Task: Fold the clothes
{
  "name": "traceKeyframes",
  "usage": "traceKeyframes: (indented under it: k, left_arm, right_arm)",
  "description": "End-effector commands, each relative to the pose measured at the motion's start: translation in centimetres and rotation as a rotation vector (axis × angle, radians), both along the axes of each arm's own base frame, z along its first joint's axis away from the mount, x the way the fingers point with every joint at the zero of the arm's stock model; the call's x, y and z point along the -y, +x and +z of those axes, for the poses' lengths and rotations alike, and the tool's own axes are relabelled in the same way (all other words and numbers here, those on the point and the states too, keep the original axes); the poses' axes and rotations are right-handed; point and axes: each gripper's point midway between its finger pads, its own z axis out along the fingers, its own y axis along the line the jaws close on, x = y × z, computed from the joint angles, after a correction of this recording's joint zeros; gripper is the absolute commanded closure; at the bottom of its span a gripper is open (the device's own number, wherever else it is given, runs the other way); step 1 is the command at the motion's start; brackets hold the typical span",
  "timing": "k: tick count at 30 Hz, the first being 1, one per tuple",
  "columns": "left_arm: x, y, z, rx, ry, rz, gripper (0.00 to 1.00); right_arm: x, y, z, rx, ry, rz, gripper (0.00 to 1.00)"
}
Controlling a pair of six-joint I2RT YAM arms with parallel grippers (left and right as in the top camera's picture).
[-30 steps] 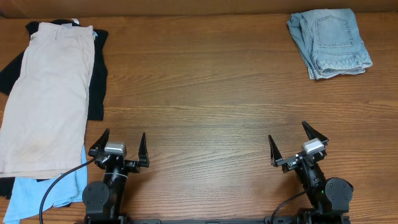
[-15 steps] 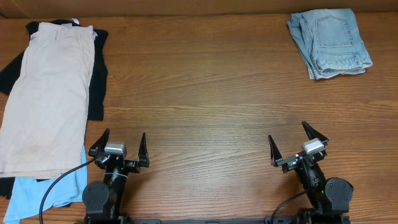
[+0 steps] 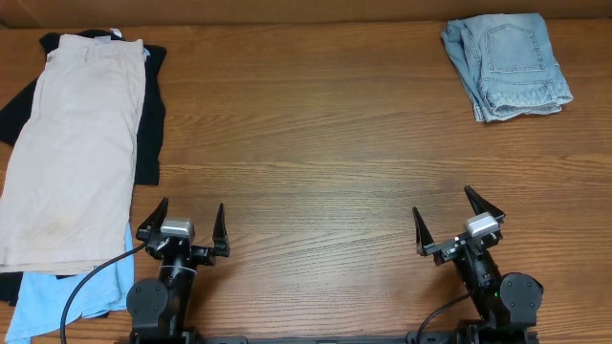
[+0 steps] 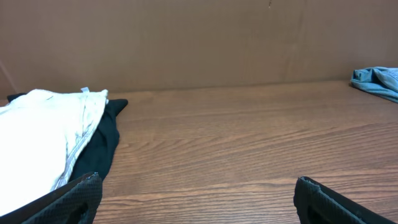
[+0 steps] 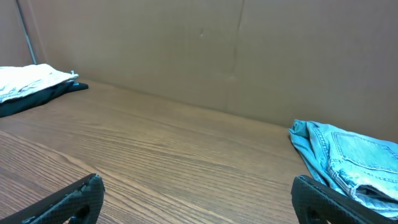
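- The left gripper (image 3: 192, 204) sits at 7 o'clock on the table (image 3: 306, 134). Its jaws are spread wide with nothing between them, and the fingers aim toward 12.
- The right gripper (image 3: 441, 200) sits at 5 o'clock, jaws likewise spread and bare, turned slightly toward 11.
- The khaki shorts (image 3: 72, 153) lie flat at 9 o'clock on top of the pile, their long side running 12 to 6. Their 6 o'clock end is near the left gripper but not touching it.
- The black top (image 3: 150, 134) lies under them, showing along their 3 and 9 o'clock sides.
- The blue shirt (image 3: 57, 296) pokes out at their 6 o'clock end, and a cable (image 3: 96, 275) crosses it.
- The denim shorts (image 3: 507, 62) lie folded at 1 o'clock, pocket up, well apart from both grippers.
- A cardboard wall (image 4: 186, 43) stands along the 12 o'clock edge.
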Motion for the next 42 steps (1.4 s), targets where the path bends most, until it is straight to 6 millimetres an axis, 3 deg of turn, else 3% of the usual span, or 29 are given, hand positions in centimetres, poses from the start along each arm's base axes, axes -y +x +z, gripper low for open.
traceKeyframes:
  k: [1,31,35,42]
  left_arm:
    - [-0.3,0.0,0.0,0.009,0.017,0.013,0.0]
    - [-0.3,0.0,0.1,0.011,0.02,0.012,0.0]
    - [-0.3,0.0,0.2,0.014,0.012,0.011,0.0]
    - [-0.1,0.0,1.9,0.06,-0.157,0.008,0.0]
  right_arm:
    - [-0.1,0.0,-0.2,0.002,-0.003,0.002,0.0]
    - [0.0,0.0,-0.2,0.005,-0.003,-0.001,0.0]
    - [-0.1,0.0,0.4,0.029,0.001,0.002,0.0]
    - [0.0,-0.2,2.5,0.117,-0.001,-0.002,0.0]
